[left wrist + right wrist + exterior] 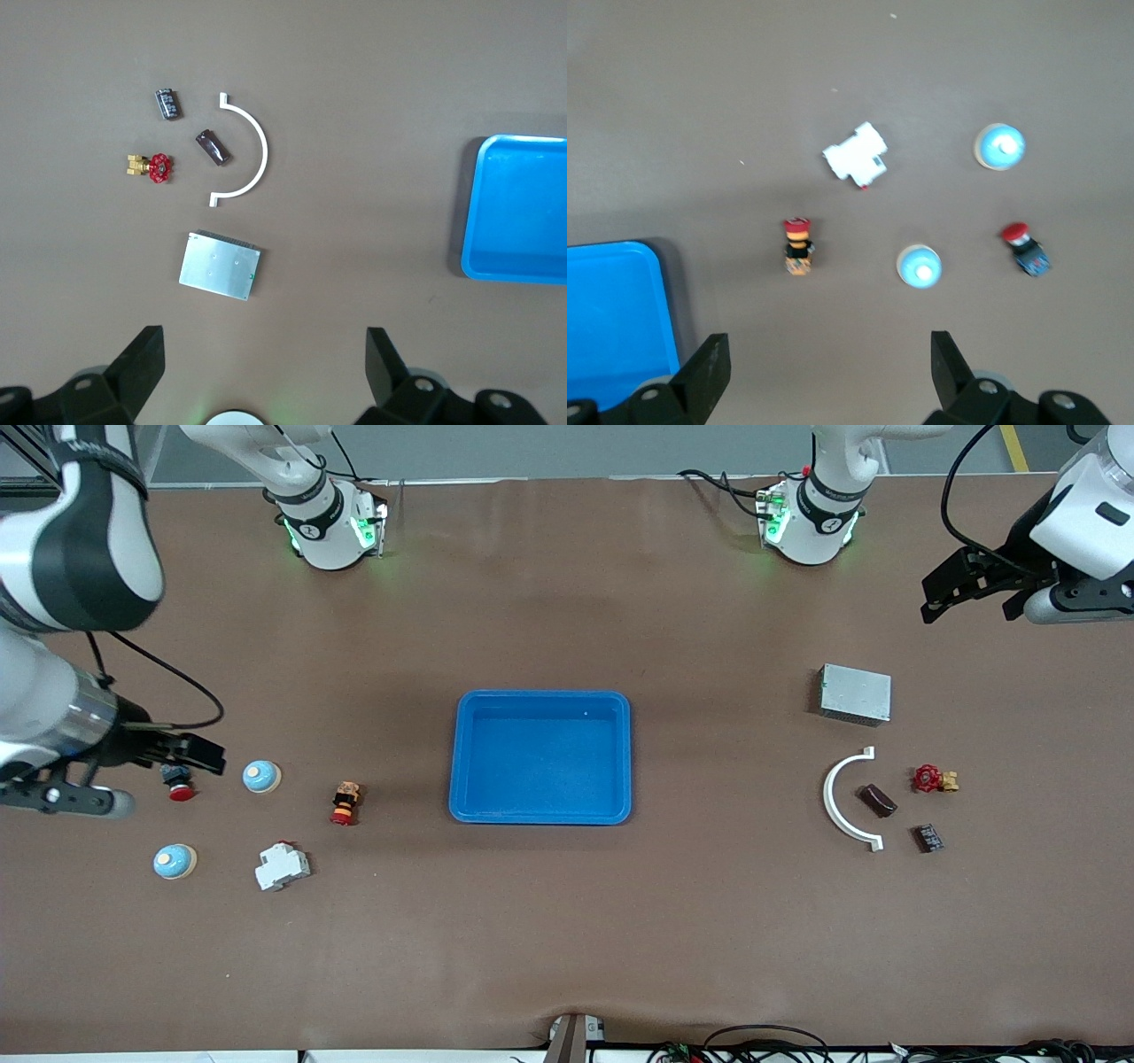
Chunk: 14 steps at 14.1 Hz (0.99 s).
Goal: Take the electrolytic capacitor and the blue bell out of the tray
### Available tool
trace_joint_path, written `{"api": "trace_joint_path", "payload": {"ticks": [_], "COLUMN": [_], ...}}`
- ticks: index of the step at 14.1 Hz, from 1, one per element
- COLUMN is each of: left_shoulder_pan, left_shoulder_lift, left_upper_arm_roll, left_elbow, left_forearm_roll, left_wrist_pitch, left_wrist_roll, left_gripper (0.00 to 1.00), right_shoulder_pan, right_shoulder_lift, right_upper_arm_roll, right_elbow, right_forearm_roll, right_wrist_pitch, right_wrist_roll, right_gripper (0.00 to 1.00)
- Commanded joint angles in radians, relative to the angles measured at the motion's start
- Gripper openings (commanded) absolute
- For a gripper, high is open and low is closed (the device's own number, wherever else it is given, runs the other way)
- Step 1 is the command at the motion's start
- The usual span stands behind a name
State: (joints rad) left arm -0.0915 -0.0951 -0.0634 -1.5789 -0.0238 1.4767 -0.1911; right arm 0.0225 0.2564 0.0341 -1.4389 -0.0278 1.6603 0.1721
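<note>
While both arms hover, fingers spread wide.

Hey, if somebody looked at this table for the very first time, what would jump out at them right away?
The bright blue tray at the middle of the table, with nothing in it, catches the eye first. Toward the right arm's end sit two pale blue bells among small parts; toward the left arm's end a white curved piece arcs beside a small dark capacitor. The right gripper and the left gripper both hang open above their ends.
</note>
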Motion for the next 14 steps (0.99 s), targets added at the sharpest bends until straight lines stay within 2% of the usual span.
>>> {"api": "trace_joint_path", "payload": {"ticks": [1, 4, 6, 9, 14], "left_shoulder_pan": [-0.001, 0.004, -0.005, -0.011, -0.002], "left_shoulder_lift": [-0.026, -0.018, 0.026, 0.058, 0.060], "left_upper_arm_roll": [-0.001, 0.000, 0.000, -0.003, -0.016], "left_elbow": [0.022, 0.020, 0.034, 0.094, 0.080], "left_forearm_roll": [-0.001, -0.002, -0.004, -0.002, -0.007], "left_wrist_pitch": [-0.021, -0.042, -0.029, -0.018, -0.024], "left_wrist_roll": [0.001, -0.016, -0.019, -0.018, 0.004], "left_gripper": [1.00, 1.00, 1.00, 1.00, 1.00], "right_shoulder_pan": [-0.045, -0.096, -0.119, -0.119, -0.141], "right_shoulder_lift": [-0.057, -0.094, -0.114, -0.147, -0.154], "right_upper_arm_roll": [0.006, 0.006, 0.006, 0.004, 0.009], "right_elbow": [-0.032, -0.032, -0.032, -0.032, 0.000], "right_forearm_roll": [-0.014, -0.012, -0.012, -0.014, 0.003], "right_wrist_pitch": [-0.016, -0.048, -0.082, -0.115, -0.177], "right_wrist_roll": [-0.106, -0.166, -0.201, -0.206, -0.243], "right_gripper": [1.00, 1.00, 1.00, 1.00, 1.00]}}
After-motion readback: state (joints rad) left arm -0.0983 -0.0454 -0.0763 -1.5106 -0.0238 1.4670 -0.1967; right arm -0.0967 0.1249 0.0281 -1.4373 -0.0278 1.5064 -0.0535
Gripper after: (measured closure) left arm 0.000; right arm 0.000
